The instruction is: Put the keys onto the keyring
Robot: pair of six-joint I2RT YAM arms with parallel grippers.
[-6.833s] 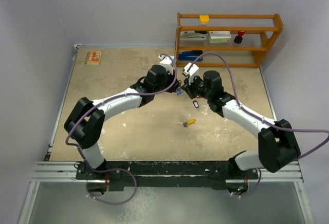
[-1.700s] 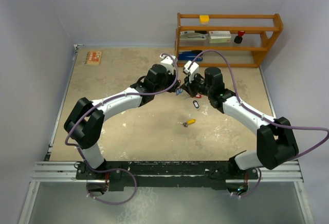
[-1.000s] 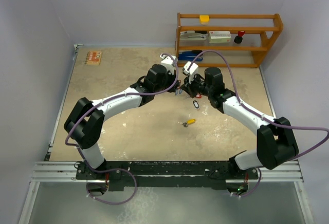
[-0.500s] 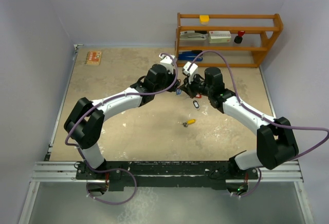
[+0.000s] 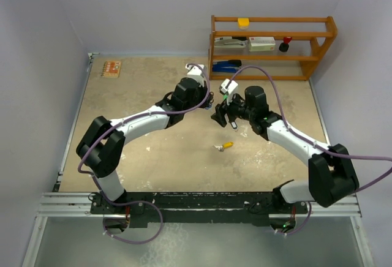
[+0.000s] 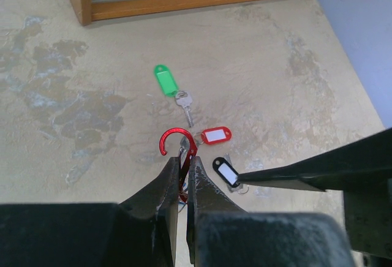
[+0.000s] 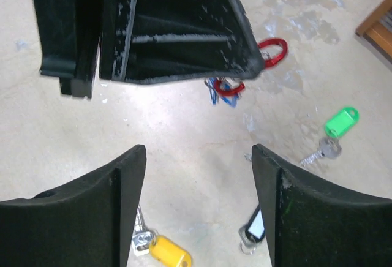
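Centre of the left wrist view, left fingers point(image 6: 164, 187) are clamped on the red keyring point(image 6: 177, 139); right fingers point(image 7: 98, 199) are spread wide, holding nothing. Loose on the table point(image 6: 275, 65) are the green key point(image 6: 166, 82) above the keyring, the black-tag key point(image 6: 228, 172) lower right, and the yellow key point(image 7: 165, 248) at the right wrist view's bottom edge. Step looks like fetching a loose key; the next move probably needs the right fingers lowered over the black-tag key to pinch its tag.

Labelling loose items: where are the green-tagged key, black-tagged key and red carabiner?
green-tagged key point(image 6: 166, 81), left wrist view, on its green tag.
black-tagged key point(image 6: 227, 172), left wrist view, on its white label.
red carabiner point(image 6: 177, 131), left wrist view, on its curved top.
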